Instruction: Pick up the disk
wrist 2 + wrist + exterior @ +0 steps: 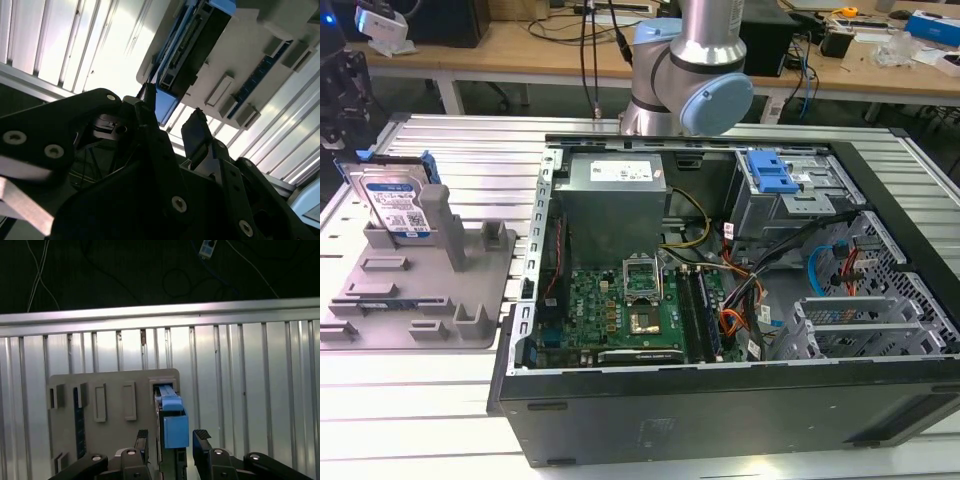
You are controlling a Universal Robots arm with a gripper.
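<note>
The disk [395, 205] stands on edge, leaning in the grey fixture tray [470, 300] at the exterior view's left. It is a silver drive with a white-and-blue label and blue side rails. In the first wrist view its blue rail end [172, 422] points up between my two black fingers. My gripper [172, 436] is open, one finger on each side of the disk with small gaps. In the second wrist view the gripper [172, 112] hangs just over the disk's [192, 45] blue corner, fingertips [197, 125] level with its top edge.
An open computer case [720, 300] with motherboard, cables and a blue-handled drive cage [775, 180] sits to the exterior view's right of the tray. The ribbed metal table [240, 390] surrounds the fixture. Upright grey posts [450, 225] rise beside the disk.
</note>
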